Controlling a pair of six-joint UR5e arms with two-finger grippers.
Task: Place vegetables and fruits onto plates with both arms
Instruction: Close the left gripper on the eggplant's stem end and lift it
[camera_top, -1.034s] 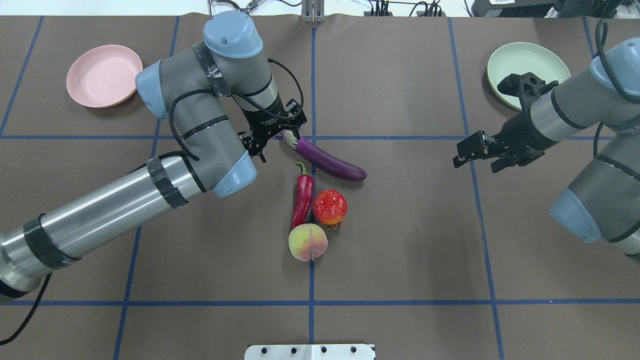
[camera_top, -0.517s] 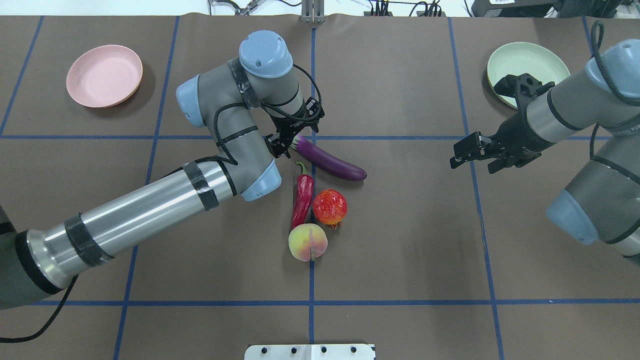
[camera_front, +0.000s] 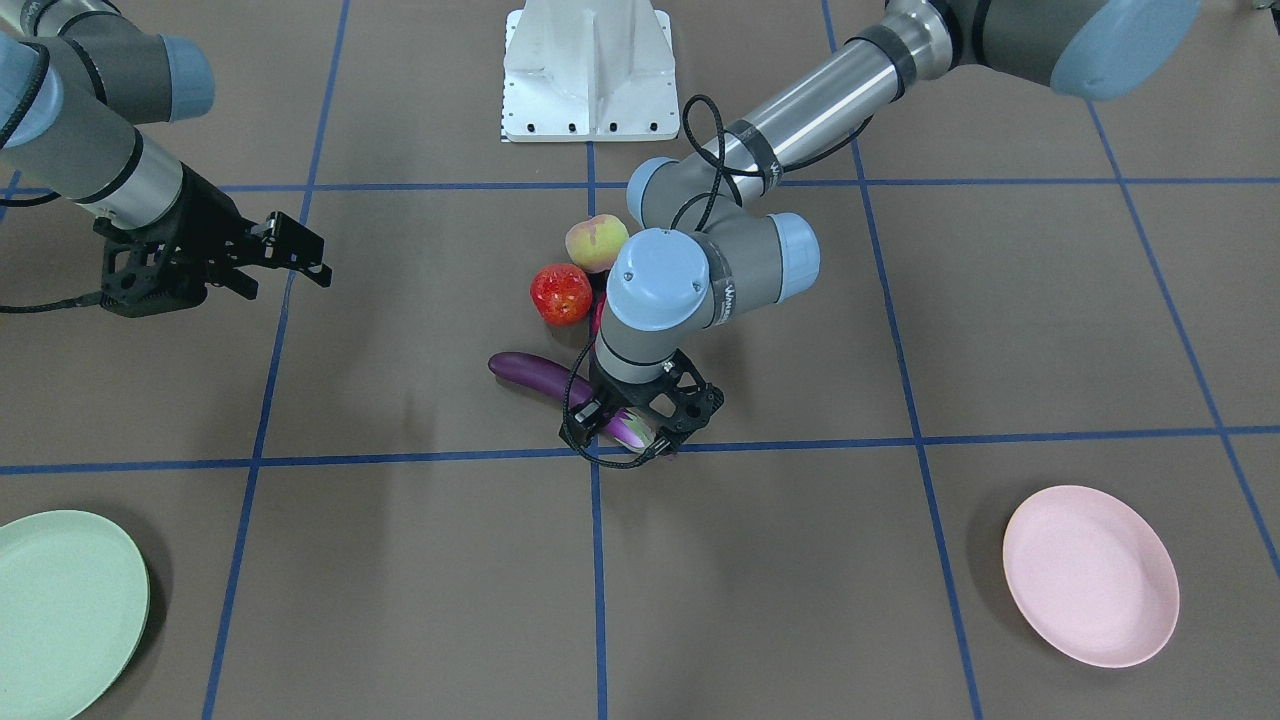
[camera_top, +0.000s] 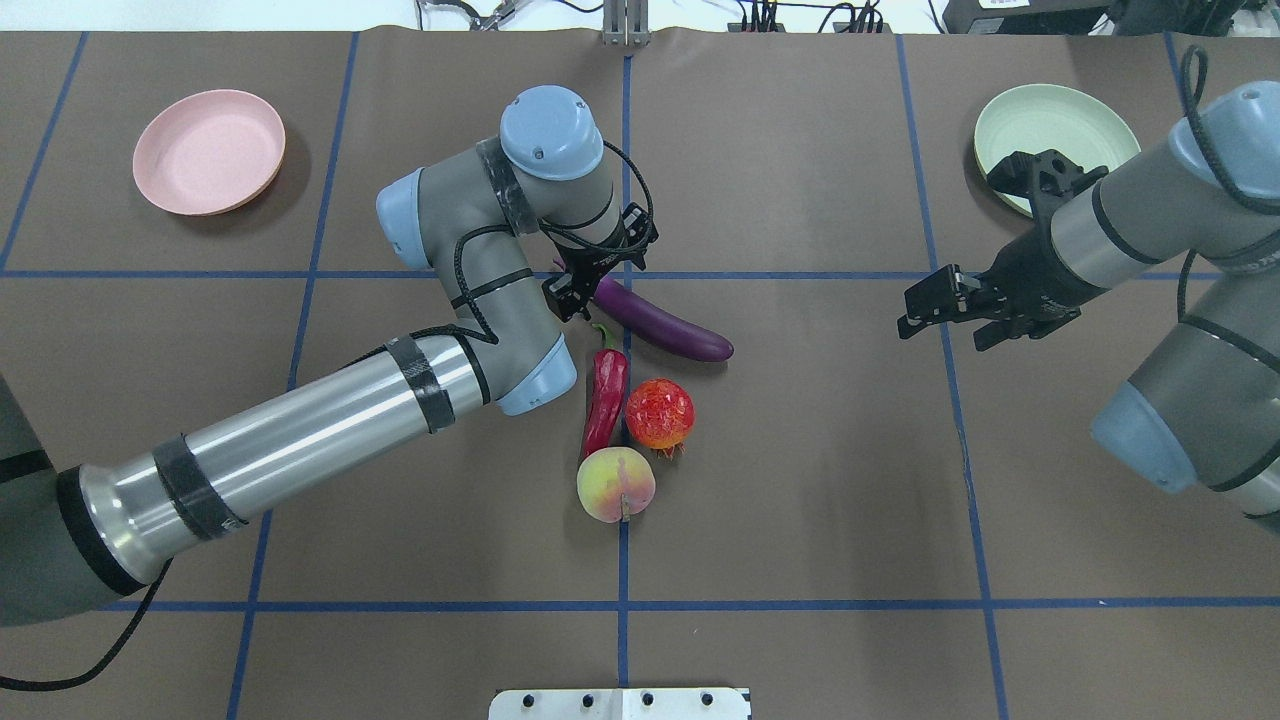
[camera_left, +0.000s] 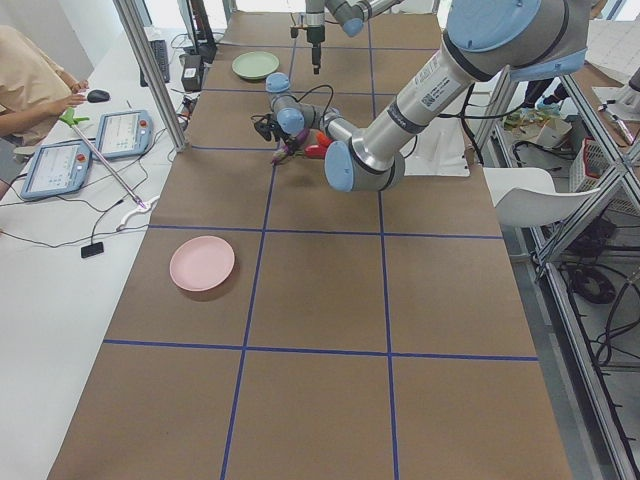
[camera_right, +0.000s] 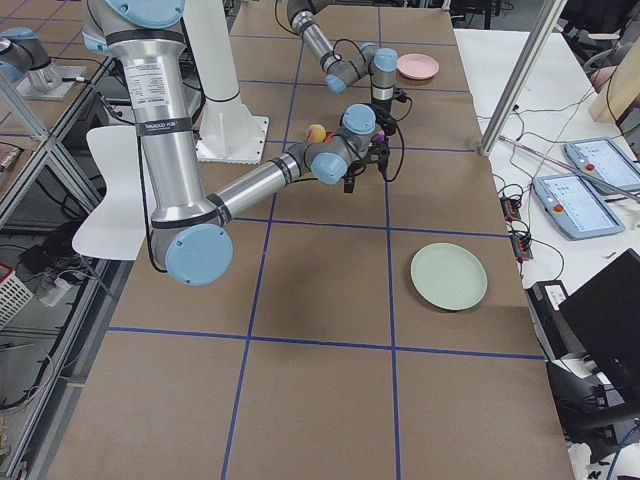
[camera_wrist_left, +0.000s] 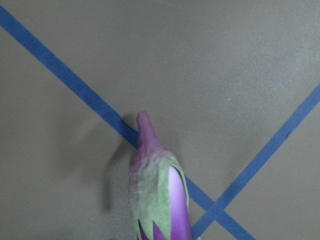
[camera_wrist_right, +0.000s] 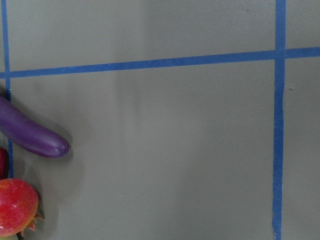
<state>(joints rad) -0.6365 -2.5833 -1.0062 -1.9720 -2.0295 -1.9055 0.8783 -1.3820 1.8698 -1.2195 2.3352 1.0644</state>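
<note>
Left tool (camera_front: 637, 428) is low over the worktop (camera_top: 800, 480), jaws wide apart and straddling the cap end of the eggplant (camera_top: 665, 325). Cannot tell if the fingers touch it. Eggplant lies flat near the worktop's centre, slanted, with its cap end by a crossing of the blue tape lines (camera_top: 780, 275). The left wrist view shows its green cap and stem tip over the tape.

Chili (camera_top: 605, 390) lies just on the robot's side of the eggplant, stem pointing toward it. Red fruit (camera_top: 660, 413) sits right against the chili's side. Peach (camera_top: 615, 484) is at the chili's tip, closest to the robot. All three are bunched together on the worktop.

Right tool (camera_top: 912, 305) hangs above the worktop, well apart from the produce, jaws apart and holding nothing.

Green plate (camera_top: 1030, 120) is at the far right, with part of its rim hidden behind the right arm (camera_top: 1130, 215) in the overhead view. Pink plate (camera_top: 210, 150) is at the far left. Both plates are well apart from the produce.
</note>
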